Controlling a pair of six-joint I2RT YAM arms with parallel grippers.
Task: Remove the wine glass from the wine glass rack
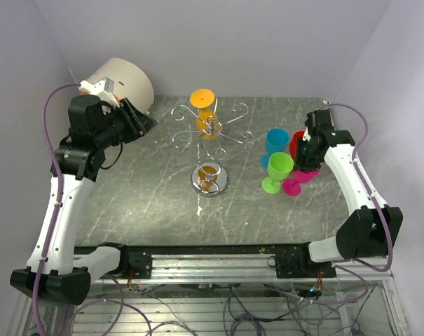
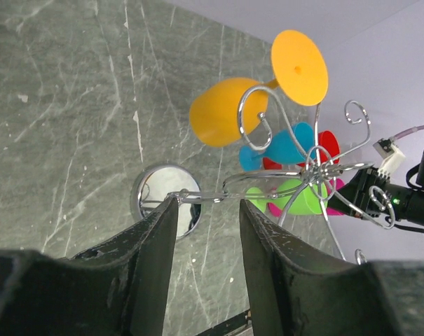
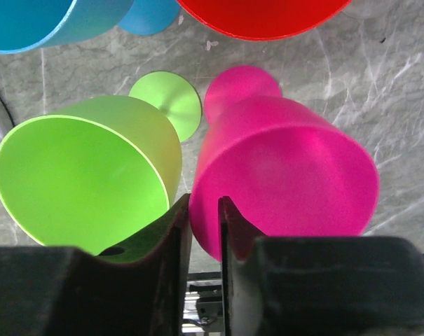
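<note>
Along the left wall the left arm stands tall beside a white drum-shaped thing (image 1: 127,80) that sits at the far left corner; the grey marbled table (image 1: 141,203) under and in front of that arm lies bare up to the rack. The left gripper (image 2: 207,204) holds its jaws well apart and grips nothing. One wire arm of the wine glass rack (image 1: 209,189) runs across just past the fingertips, and whether it touches them cannot be told.

The rack stands mid-table, well apart from both side walls. The orange wine glass (image 1: 206,123) hangs on the far side of the rack, foot up and bowl mouth down, its long axis close to upright with a slight lean. Curled wires cross in front of its stem.

Right of the rack cluster a blue glass (image 1: 275,140), a green glass (image 1: 279,166), a red glass (image 3: 261,14) and a pink glass (image 3: 282,168), crowded together near the right wall. The red and blue ones are cut off in the right wrist view. The right gripper (image 3: 204,203) sits low between green and pink, jaws only a narrow slit apart. Whether they pinch the pink wall cannot be told.
</note>
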